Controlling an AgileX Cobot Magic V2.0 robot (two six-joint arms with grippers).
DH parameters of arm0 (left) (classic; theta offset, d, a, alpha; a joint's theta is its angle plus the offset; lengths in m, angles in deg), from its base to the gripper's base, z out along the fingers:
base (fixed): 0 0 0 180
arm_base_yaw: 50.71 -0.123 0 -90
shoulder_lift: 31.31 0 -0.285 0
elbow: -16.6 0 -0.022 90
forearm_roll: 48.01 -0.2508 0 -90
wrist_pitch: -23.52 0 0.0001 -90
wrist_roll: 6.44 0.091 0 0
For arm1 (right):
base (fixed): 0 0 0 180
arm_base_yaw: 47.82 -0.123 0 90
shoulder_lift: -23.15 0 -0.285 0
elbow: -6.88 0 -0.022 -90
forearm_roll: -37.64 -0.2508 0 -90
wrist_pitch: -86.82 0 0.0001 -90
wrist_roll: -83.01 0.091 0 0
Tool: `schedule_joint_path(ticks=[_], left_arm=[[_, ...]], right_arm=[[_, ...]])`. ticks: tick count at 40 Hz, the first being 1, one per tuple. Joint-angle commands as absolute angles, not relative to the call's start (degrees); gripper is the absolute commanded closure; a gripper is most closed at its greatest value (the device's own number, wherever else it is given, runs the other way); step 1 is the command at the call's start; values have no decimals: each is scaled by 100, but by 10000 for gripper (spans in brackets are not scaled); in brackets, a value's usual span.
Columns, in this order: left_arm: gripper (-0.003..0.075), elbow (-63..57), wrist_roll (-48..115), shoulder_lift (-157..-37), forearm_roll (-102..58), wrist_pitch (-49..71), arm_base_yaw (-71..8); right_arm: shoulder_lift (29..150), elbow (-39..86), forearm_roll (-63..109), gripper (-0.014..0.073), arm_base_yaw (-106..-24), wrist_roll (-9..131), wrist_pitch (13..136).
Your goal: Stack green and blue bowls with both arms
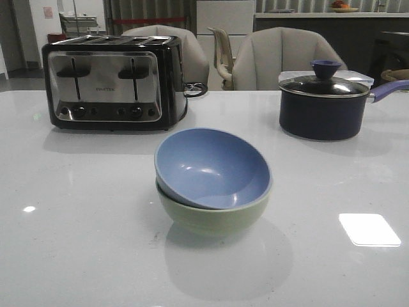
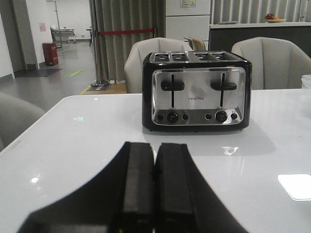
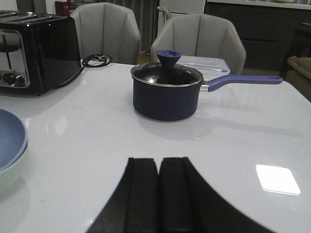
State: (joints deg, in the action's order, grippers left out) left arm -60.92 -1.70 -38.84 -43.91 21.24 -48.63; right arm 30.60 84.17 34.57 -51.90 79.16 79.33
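The blue bowl [image 1: 211,167] sits tilted inside the green bowl [image 1: 214,216] in the middle of the white table, seen in the front view. Both bowls also show at the edge of the right wrist view, the blue bowl [image 3: 9,138] over the green bowl [image 3: 12,170]. Neither arm shows in the front view. My left gripper [image 2: 155,150] is shut and empty above the table, facing the toaster. My right gripper [image 3: 159,162] is shut and empty, to the right of the bowls, facing the saucepan.
A black and silver toaster [image 1: 112,83] stands at the back left with its cord [image 1: 195,89] behind it. A dark lidded saucepan [image 1: 323,105] with a purple handle [image 1: 390,89] stands at the back right, a clear plastic box [image 3: 204,65] behind it. Chairs [image 1: 281,57] line the far edge.
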Motion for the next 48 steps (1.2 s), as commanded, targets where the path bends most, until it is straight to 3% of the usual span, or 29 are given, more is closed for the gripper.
schedule_joint_path(ticks=[1,48], left_arm=[[619,-6203,-188,-3762,-4344,2628,-4871],[620,-6203,-188,-3762,-4344,2628,-4871]], right_arm=[[2910,8581,3429,559,-5150,7871,8942],[2912,8563,3429,559,-4884,7876,9052]])
